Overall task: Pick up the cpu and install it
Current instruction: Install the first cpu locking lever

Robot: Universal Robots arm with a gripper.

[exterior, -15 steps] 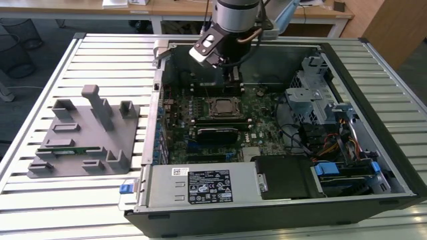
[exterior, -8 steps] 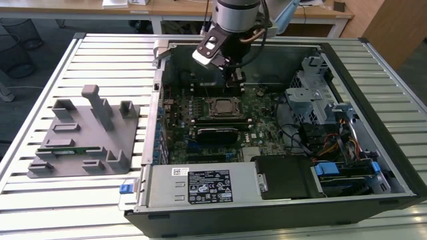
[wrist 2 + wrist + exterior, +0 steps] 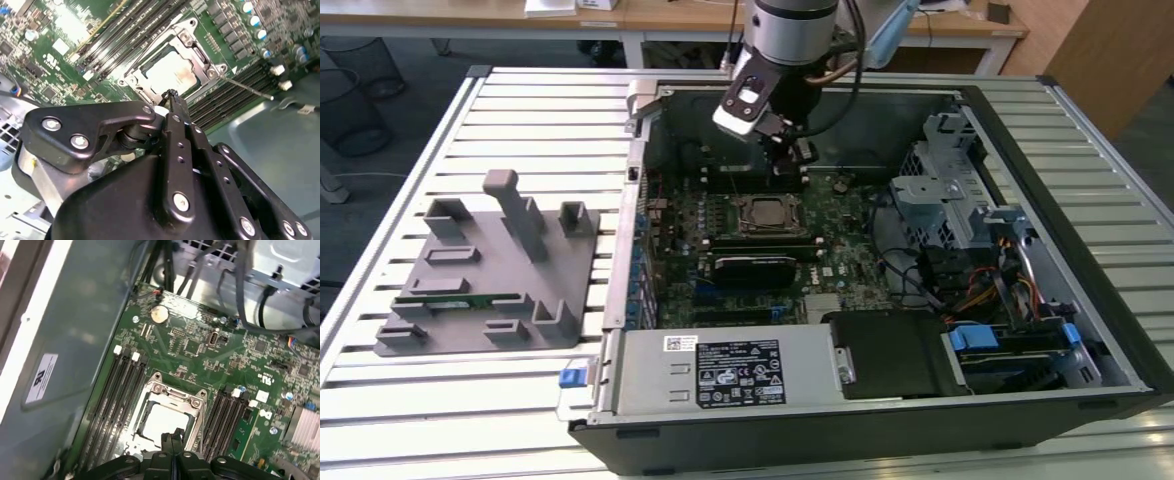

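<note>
Jaws: together and empty on the gripper [image 3: 172, 95], poised just above the socket [image 3: 170, 391].
Position: the cpu [image 3: 162, 422] lies flat inside that socket's frame, silver top showing.
Handling: likely light, rigid, slick-topped and delicate underneath; opposite thin edges look like the safest hold.

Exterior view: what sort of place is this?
Probably a robotics lab or workshop bench: an open computer case lies on a slatted metal table, a grey parts fixture beside it, wooden desks behind.

Shiny metal cpu [image 3: 165, 422], matt black pincer [image 3: 172, 436]
</note>
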